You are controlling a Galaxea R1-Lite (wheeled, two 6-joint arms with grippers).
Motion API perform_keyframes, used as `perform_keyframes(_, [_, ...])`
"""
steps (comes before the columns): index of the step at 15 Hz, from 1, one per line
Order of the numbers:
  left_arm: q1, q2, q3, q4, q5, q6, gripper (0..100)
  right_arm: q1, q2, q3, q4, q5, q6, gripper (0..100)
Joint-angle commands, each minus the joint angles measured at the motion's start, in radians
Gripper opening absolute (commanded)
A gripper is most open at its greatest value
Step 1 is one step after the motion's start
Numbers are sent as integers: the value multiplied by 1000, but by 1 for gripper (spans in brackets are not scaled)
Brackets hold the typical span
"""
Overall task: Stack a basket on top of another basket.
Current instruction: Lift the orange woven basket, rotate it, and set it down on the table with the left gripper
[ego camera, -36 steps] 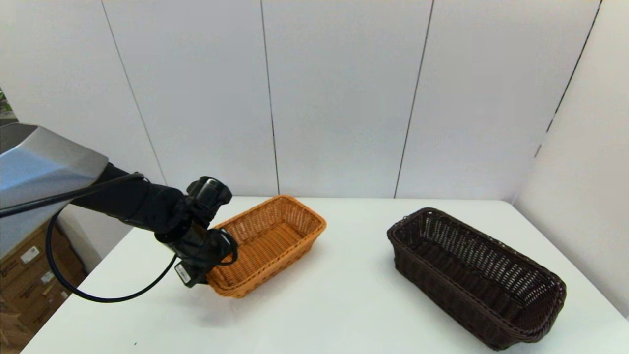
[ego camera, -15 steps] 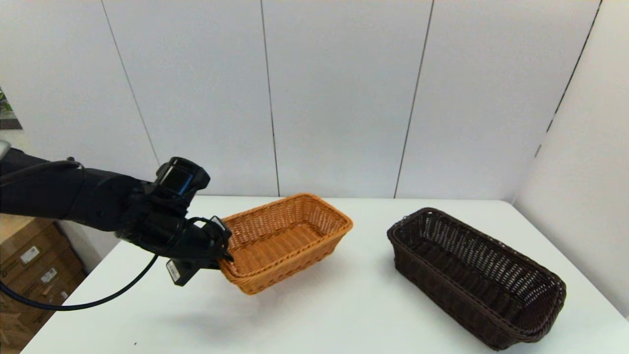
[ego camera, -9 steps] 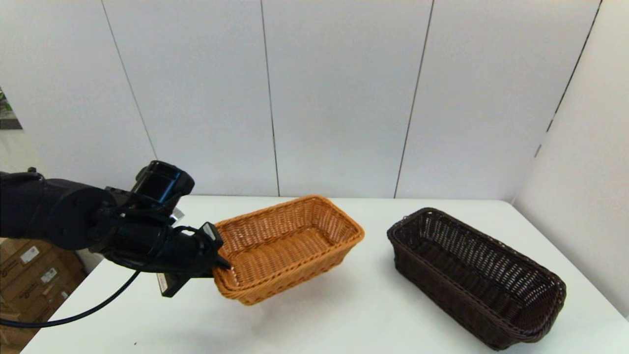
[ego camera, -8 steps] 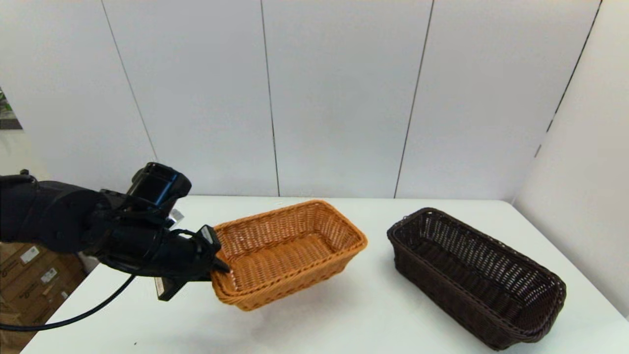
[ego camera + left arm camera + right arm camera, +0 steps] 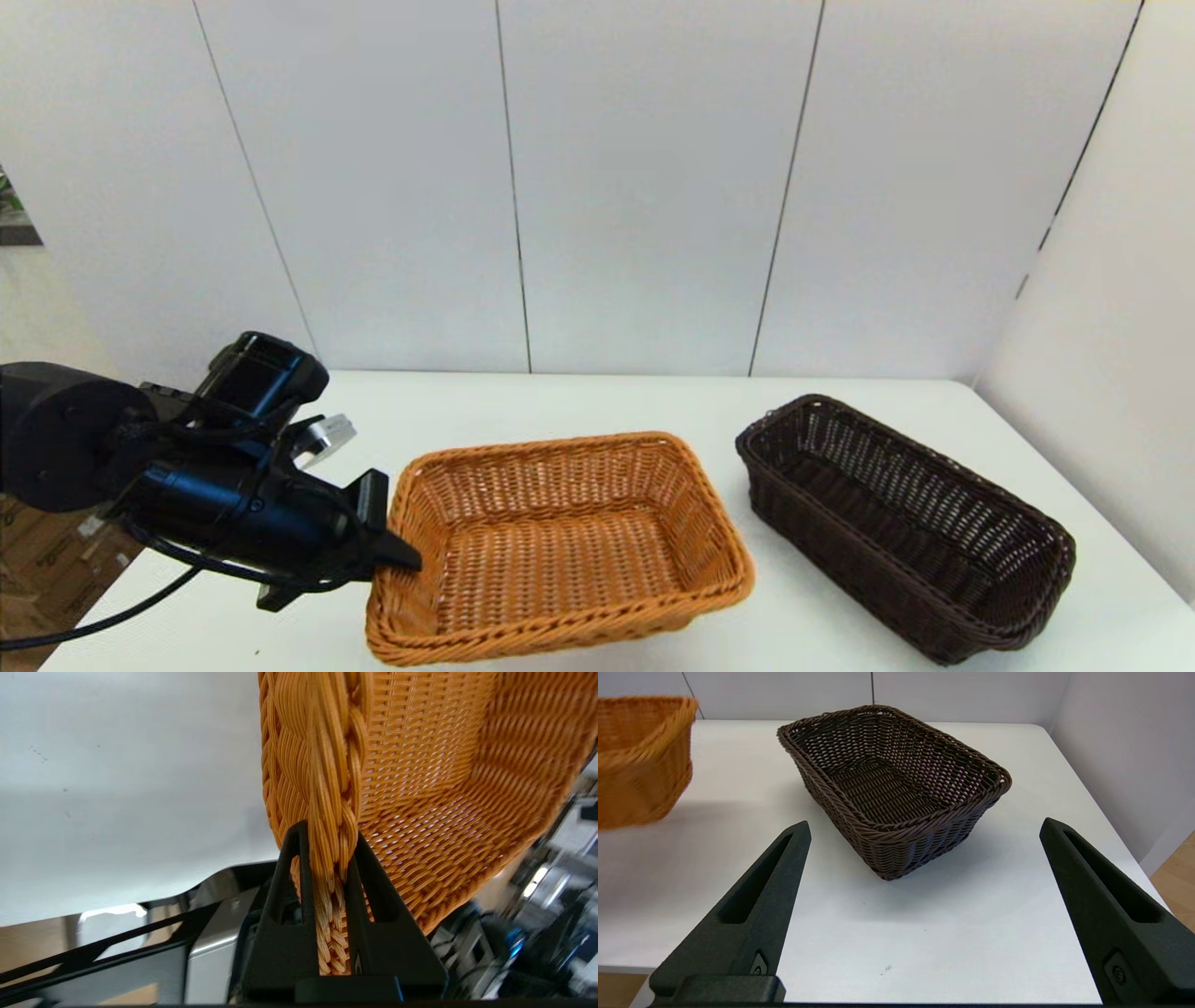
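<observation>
White wall panels back the white table (image 5: 653, 411), where the dark brown open-weave wicker basket (image 5: 904, 523) rests at the right. The left gripper (image 5: 397, 558) pinches the braided rim of the orange-tan woven wicker basket (image 5: 560, 546) at its short end, apparently holding it clear of the table to carry it. The right gripper (image 5: 924, 830) hangs wide open and empty, facing the dark basket.

Even, bright, diffuse light fills the head view; the white worktop (image 5: 653, 411) and wall panels show no glare. The dark basket (image 5: 901, 523) casts only a faint, soft shadow. In the right wrist view a soft shadow spreads from that basket toward 5 o'clock, and the orange basket (image 5: 640, 760) at 9 o'clock is smeared by motion blur. In the left wrist view the braided rim near the left tool (image 5: 327, 891) is sharp, while the background toward 4 o'clock is blurred, and a bright reflection lies at 7 o'clock.
</observation>
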Motion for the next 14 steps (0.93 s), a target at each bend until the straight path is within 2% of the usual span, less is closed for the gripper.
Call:
perform_keyframes(1, [51,54,-41,48,-24,132,0,0,1,0,1,0,0,100])
perform_keyframes(4, [131,83,-142,219,-113,324,0,0,1,0,1,0,0,100])
perform_keyframes(7, [149,121,-210,290,-127,442,0,0,1,0,1,0,0,100])
perform_keyframes(11, [177,207,-376,522,-193,657,0,0,1,0,1,0,0,100])
perform_keyframes(14, [180,258,-406,526,-190,675,0,0,1,0,1,0,0,100])
